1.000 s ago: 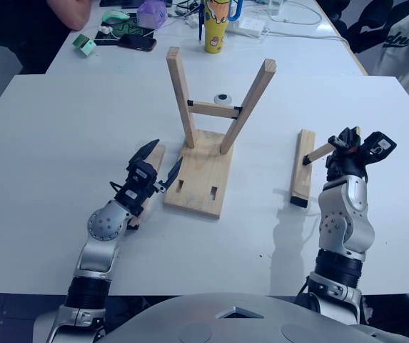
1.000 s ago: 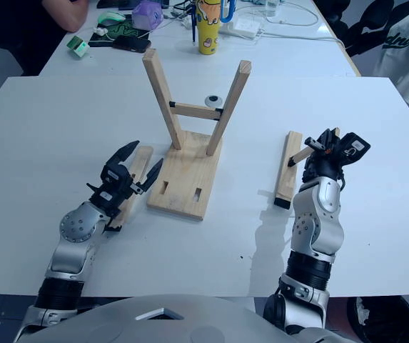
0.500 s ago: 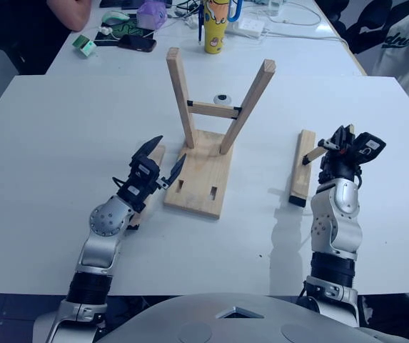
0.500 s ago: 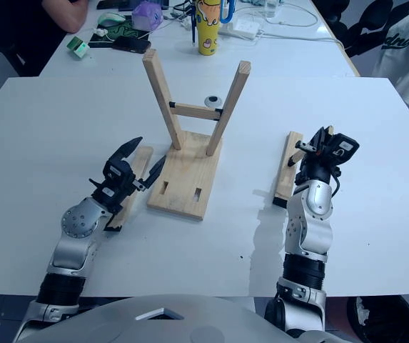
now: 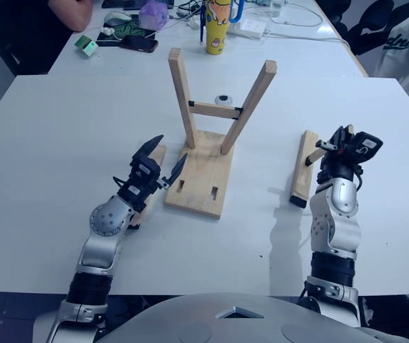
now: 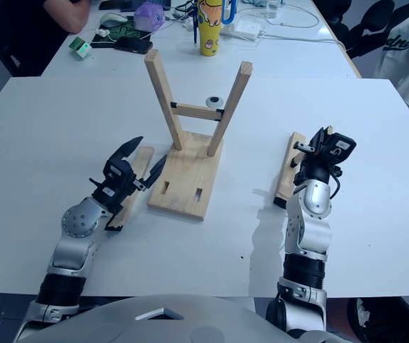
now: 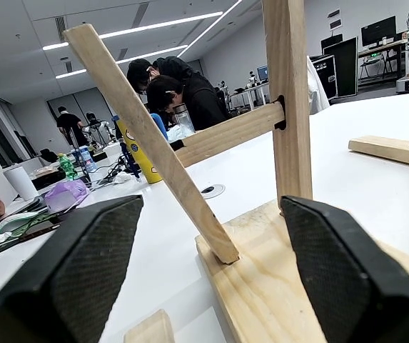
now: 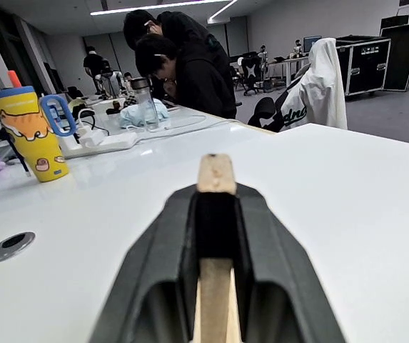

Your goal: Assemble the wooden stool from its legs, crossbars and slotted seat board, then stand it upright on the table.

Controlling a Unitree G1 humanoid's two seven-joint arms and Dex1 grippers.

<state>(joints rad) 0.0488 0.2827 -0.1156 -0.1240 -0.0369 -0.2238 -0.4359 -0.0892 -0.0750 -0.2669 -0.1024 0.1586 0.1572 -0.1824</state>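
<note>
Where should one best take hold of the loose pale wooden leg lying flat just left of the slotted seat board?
I'd grip the pale wooden leg across its narrow width near mid-length, coming straight down from above. It lies flat beside the slotted seat board with a gap between, leaving room for a finger each side. The open left gripper is over it.

The seat board (image 5: 203,187), legs (image 5: 181,96) and each crossbar (image 8: 216,171) are pale wood, the table (image 5: 61,128) white, the cup (image 5: 215,32) yellow.
</note>
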